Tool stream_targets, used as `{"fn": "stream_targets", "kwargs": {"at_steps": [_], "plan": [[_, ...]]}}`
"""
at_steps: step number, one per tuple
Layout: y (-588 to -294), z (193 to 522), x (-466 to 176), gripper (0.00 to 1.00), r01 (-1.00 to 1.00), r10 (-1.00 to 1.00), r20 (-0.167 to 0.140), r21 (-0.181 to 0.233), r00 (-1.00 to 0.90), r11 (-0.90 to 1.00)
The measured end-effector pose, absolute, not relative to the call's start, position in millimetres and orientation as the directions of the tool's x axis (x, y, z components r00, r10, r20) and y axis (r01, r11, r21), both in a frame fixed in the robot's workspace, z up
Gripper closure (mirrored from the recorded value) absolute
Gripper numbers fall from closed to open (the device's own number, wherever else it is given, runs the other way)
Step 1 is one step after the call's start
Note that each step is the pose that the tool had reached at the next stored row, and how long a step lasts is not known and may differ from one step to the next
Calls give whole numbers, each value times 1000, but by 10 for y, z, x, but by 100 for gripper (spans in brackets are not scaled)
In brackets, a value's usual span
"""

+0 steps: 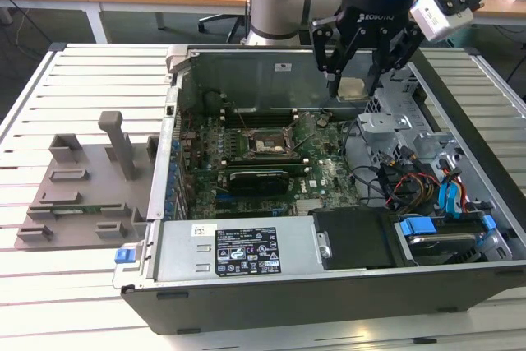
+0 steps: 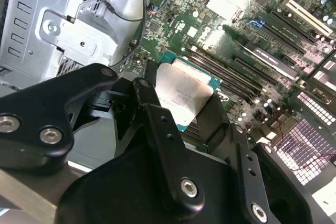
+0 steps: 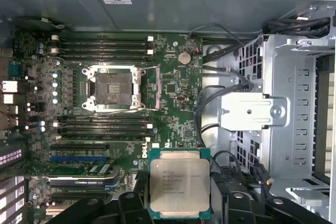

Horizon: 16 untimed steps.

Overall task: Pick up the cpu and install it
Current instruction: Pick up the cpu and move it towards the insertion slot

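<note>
1. Step in hand: the carry. Your gripper [image 1: 352, 88] is clenched on the cpu [image 3: 179, 190], with fingers [image 2: 146, 95] on opposite edges, and holds it over the open case [image 1: 246, 285].
2. In the exterior view, the empty socket [image 1: 269, 144] lies at about 8 o'clock from the cpu, well apart.
3. Judgement: seating calls for squaring the cpu's edges to the socket.
4. The cpu's underside is hidden, and its height above the board is unclear.
</note>
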State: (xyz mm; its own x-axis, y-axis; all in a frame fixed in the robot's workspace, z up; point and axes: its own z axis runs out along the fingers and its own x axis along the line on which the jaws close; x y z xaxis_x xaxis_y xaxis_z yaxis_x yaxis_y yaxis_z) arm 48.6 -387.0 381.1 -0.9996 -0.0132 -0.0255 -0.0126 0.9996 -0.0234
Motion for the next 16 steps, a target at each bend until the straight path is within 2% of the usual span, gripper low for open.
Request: {"fn": "stream_targets", "kwargs": {"at_steps": [16], "plan": [[-3861,3731,332,45,-13,-13,-25,-23,-1000,1000]]}}
